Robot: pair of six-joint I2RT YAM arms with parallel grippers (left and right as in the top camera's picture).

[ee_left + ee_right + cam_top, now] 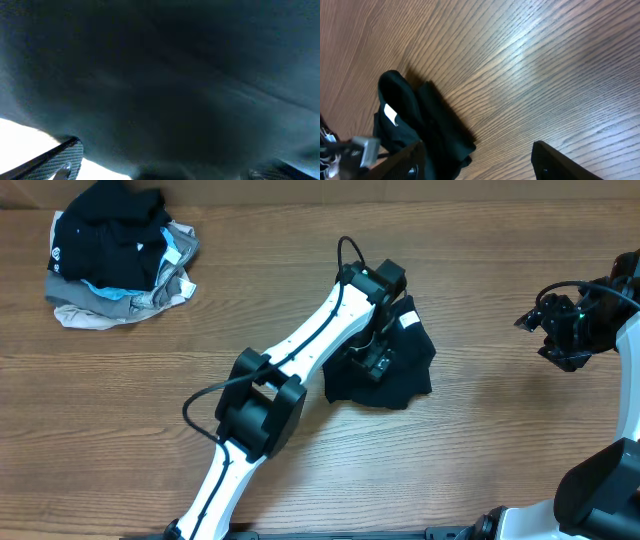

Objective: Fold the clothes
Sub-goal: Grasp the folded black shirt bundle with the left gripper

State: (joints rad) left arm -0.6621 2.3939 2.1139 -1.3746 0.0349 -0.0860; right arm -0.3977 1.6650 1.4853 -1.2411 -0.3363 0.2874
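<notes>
Wood-grain table (480,470). Black T-shirt (405,370) lies bunched near its centre. Heap of mixed garments (115,265) at far-left corner, well apart.

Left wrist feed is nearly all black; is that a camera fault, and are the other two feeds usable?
Left wrist view: no fault visible, the black T-shirt fills the lens, dark and blurred, with a blown-out white corner lower left. Overhead view: evenly lit, sharp. Right wrist view: sharp, mild glare on the table.
</notes>
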